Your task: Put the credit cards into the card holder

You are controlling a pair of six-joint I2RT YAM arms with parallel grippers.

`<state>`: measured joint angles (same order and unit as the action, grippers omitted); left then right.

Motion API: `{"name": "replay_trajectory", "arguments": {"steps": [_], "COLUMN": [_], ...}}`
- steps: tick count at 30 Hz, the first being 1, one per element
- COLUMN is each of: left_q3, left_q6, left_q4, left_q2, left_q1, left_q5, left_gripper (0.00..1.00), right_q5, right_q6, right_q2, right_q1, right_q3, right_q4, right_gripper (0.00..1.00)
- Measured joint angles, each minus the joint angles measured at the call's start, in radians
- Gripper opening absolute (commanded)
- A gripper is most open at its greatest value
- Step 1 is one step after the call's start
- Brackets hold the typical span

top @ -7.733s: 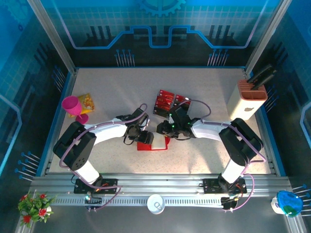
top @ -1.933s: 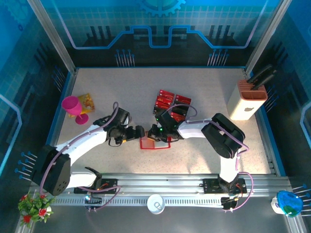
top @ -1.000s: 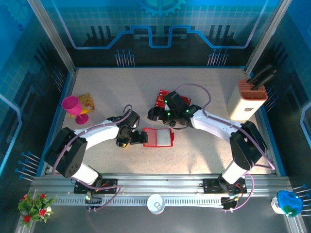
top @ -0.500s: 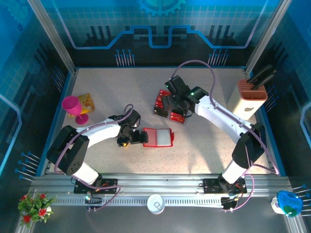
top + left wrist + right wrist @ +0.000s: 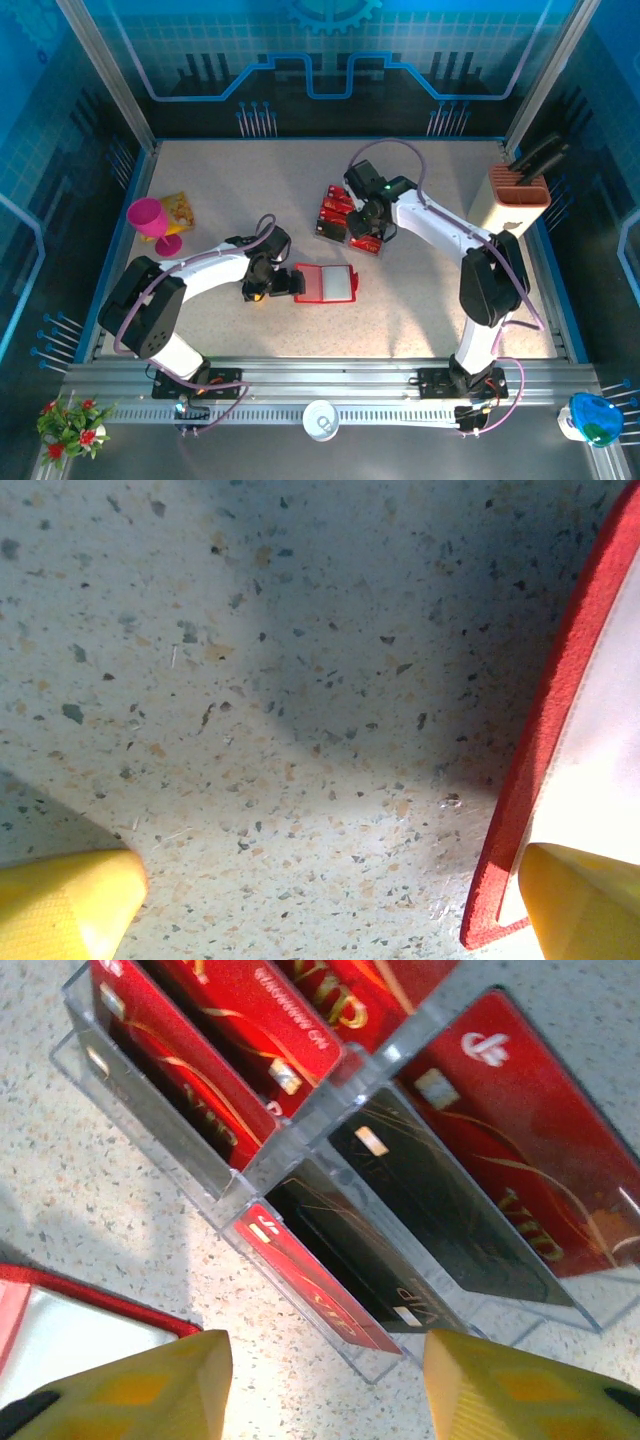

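Since the view of about two seconds back, the right gripper (image 5: 367,222) has been carried away from the small red folding card holder (image 5: 326,284), pale inside, and brought over the clear plastic compartmented tray (image 5: 235,1195). The holder has been left lying open and flat. The right gripper's fingers (image 5: 130,1380) are held spread with nothing between them. The thin red and black credit cards (image 5: 310,1285) are stood in slots just ahead of the fingertips.

The left gripper (image 5: 320,900) is also held wide apart. One fingertip (image 5: 580,905) is laid on the holder's pale corner, the other on the speckled table (image 5: 300,630).

Many cards are seen left in the tray, and none is gripped yet. Whether any card is already lodged in the holder cannot be told, so most of the task is judged to remain.
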<state>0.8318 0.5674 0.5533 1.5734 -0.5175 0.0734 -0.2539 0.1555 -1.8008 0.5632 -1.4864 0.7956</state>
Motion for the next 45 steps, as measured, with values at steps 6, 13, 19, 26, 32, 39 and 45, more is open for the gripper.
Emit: {"name": "replay_trajectory", "arguments": {"steps": [6,13,19,26,32,39,45], "left_q3": [0.011,0.019,0.026,0.032,0.039,0.046,0.048], "left_q6": [0.0,0.0,0.0,0.0,0.0,0.0,0.0], "left_q4": [0.012,0.02,0.027,0.033,0.041,0.047,0.049], "left_q2": [0.011,0.018,0.025,0.031,0.038,0.043,0.045], "left_q1": [0.0,0.0,0.0,0.0,0.0,0.0,0.0], "left_q5": [-0.002,-0.002,-0.002,-0.003,-0.003,-0.003,-0.003], "left_gripper": [0.99,0.99,0.99,0.99,0.99,0.99,0.99], "right_q5": [0.039,0.046,0.035,0.002,-0.007,-0.003,0.006], "right_q6": [-0.051,-0.083,-0.105,-0.124,-0.136,-0.139,-0.143], "right_q2": [-0.066,-0.117,-0.118,-0.127,-0.152,-0.159,-0.159], "right_q1": [-0.002,-0.002,-0.002,-0.003,-0.015,-0.016,-0.016], "right_q3": [0.0,0.0,-0.001,-0.001,-0.001,-0.001,0.0], "right_q4": [0.001,0.002,0.001,0.0,0.0,0.0,0.0], "right_gripper": [0.34,0.34,0.35,0.35,0.34,0.29,0.19]}}
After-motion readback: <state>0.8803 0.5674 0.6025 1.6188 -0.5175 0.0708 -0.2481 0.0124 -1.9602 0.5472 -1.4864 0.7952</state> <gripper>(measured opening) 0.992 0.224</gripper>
